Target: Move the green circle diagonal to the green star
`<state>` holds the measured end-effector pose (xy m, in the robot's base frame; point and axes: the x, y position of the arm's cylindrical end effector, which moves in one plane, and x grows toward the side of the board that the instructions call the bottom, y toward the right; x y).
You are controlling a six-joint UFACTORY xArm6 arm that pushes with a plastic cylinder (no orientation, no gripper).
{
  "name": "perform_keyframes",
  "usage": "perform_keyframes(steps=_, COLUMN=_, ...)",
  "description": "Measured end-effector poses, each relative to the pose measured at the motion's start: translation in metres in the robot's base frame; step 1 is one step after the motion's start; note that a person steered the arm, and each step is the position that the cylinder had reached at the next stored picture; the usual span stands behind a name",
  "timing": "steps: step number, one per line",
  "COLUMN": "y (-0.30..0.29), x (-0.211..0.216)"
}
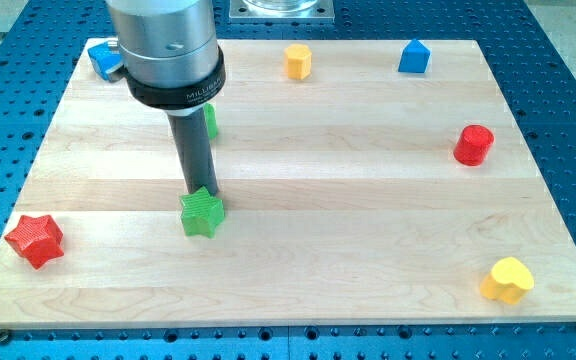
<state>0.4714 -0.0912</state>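
Observation:
The green star (202,213) lies on the wooden board (368,230), left of its middle. My tip (203,190) stands right at the star's top edge, touching or nearly touching it. The green circle (210,119) is mostly hidden behind the rod, above the star; only a green sliver shows at the rod's right side.
A red star (35,240) lies at the left edge. A blue block (104,60) sits at the top left, partly behind the arm. A yellow block (298,61) and a blue block (414,56) sit along the top. A red cylinder (474,145) is at the right, a yellow heart (507,279) at the bottom right.

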Motion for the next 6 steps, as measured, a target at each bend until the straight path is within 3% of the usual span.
perform_keyframes(steps=1, y=-0.061, x=-0.030)
perform_keyframes(steps=2, y=-0.071, x=-0.092)
perform_keyframes(steps=3, y=-0.034, x=-0.127)
perform_keyframes(steps=4, y=0.025, x=-0.086)
perform_keyframes(steps=5, y=0.045, x=0.009)
perform_keyframes(steps=6, y=0.056, x=0.002)
